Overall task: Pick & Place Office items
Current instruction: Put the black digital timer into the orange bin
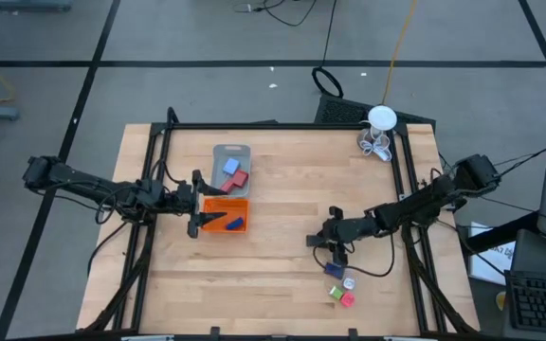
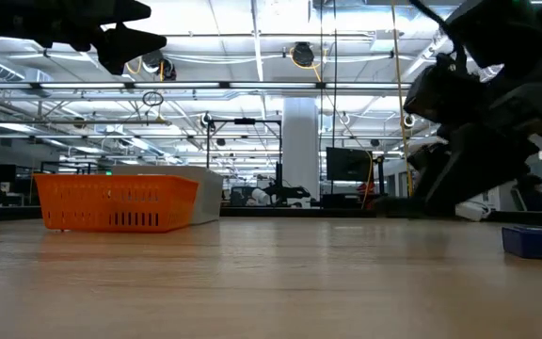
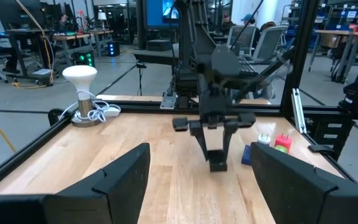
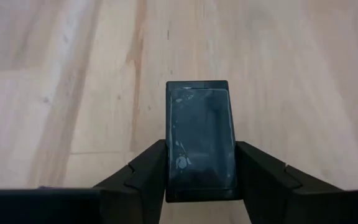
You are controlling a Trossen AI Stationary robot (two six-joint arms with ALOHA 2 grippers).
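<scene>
A: Where did the right gripper (image 1: 336, 248) stand?

B: Over the desk (image 1: 282, 284), right of its middle and toward the front edge. Its fingers (image 4: 143, 177) were closed on a black block (image 4: 201, 140), one finger pressed against each long side, in the right wrist view. The left wrist view showed the same block (image 3: 218, 163) held at the fingertips, just over the wood.

A: And the left gripper (image 1: 194, 203)?

B: At the left edge of the orange tray (image 1: 226, 206), in the left part of the desk. Its fingers (image 3: 120, 177) stood wide apart with nothing between them.

A: Where were the other office items?

B: A blue block (image 1: 230, 167) and a red block (image 1: 239, 179) lay in the grey tray (image 1: 231, 152), which touched the orange tray on the side toward the back edge. Another blue piece (image 1: 236, 224) lay in the orange tray. Near the front right corner sat a small cluster: a blue block (image 1: 335, 270) just beside the right gripper, then a white one (image 1: 349, 282), a green one (image 1: 335, 293) and a pink one (image 1: 347, 300).

A: Anything else on the desk?

B: A white round thing with wire loops (image 1: 379, 133) at the back right corner.
</scene>
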